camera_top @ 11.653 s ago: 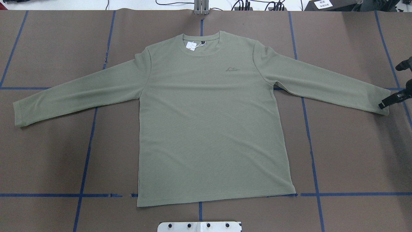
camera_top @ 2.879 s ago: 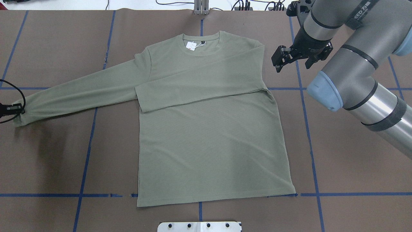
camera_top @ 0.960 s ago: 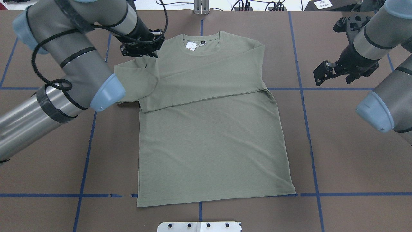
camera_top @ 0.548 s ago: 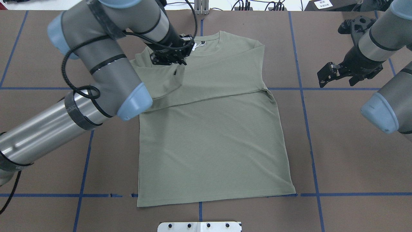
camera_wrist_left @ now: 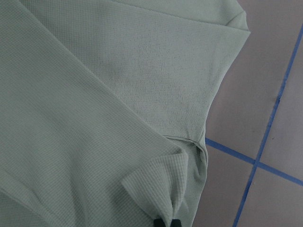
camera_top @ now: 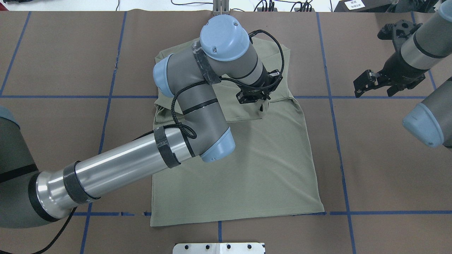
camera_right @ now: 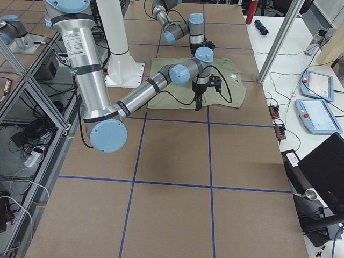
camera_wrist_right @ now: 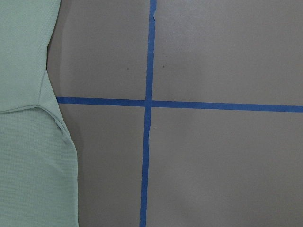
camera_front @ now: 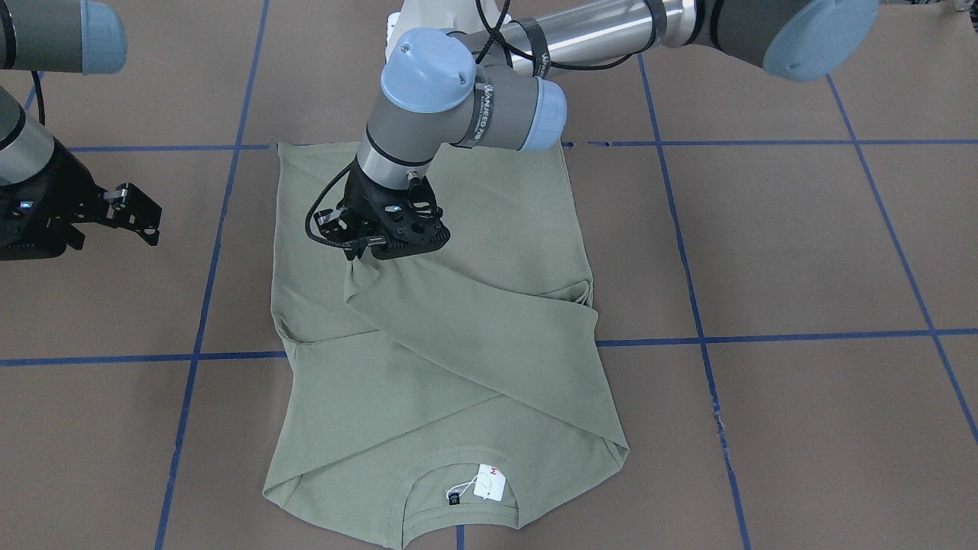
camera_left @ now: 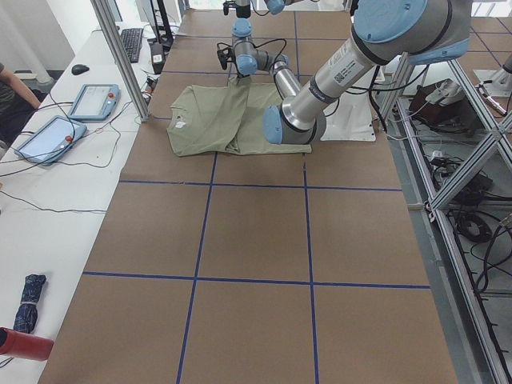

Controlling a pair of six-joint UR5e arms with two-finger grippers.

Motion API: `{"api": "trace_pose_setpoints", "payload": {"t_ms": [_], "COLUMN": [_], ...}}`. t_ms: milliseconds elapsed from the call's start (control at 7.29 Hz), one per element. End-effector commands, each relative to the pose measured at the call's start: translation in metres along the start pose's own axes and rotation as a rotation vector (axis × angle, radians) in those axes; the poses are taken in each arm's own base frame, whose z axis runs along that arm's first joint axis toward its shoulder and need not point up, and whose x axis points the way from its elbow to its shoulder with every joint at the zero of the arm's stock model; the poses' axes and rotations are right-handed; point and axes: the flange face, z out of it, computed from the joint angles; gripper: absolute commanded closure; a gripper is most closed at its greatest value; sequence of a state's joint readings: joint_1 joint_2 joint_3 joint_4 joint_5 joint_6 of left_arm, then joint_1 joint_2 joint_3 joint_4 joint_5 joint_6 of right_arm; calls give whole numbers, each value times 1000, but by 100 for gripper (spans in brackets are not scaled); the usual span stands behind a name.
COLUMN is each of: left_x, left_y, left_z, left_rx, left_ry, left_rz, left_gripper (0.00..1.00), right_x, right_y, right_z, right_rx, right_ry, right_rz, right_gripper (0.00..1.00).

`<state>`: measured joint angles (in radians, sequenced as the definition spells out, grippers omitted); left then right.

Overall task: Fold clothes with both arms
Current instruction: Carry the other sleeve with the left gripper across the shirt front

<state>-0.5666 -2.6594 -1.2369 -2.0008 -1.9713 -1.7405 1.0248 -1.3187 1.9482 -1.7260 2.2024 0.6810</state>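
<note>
Olive long-sleeved shirt (camera_top: 243,165) laid flat at table (camera_top: 388,169) centre. Left sleeve cuff (camera_top: 263,107) clamped in left pincer (camera_top: 259,102), carried from left side across chest to right side. Right pincer (camera_top: 363,84) apart, empty, well right of shirt. Sleeve fold judged nearly done.

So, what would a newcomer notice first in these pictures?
The big left arm reaches across the olive shirt in the middle of the table, its fingers pinching a sleeve cuff just above the shirt's body. The right arm's fingers hang open over the table beside the shirt.
</note>
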Motion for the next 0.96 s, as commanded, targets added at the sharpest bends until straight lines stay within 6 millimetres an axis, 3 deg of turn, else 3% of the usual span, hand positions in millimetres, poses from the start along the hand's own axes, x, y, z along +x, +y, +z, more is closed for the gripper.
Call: {"api": "trace_pose_setpoints", "payload": {"t_ms": [0,274,411,548,823], "left_x": [0,-1,10,25,8], "left_y": [15,23,63,86,81], "left_z": [16,26,50,69,76], "left_rx": [6,5,52,111,117], "left_ry": [11,16,38,92,89], "left_rz": [6,9,-26,-8,42], "left_gripper": [100,100,39,0,0], "right_x": [1,2,2,1,1], "right_y": [0,0,0,0,0], "right_z": [0,1,1,0,1], "right_rx": [1,-1,0,0,-1], "right_ry": [0,1,3,1,1], "right_rz": [3,8,6,7,6], "right_gripper": [0,0,0,0,0]}}
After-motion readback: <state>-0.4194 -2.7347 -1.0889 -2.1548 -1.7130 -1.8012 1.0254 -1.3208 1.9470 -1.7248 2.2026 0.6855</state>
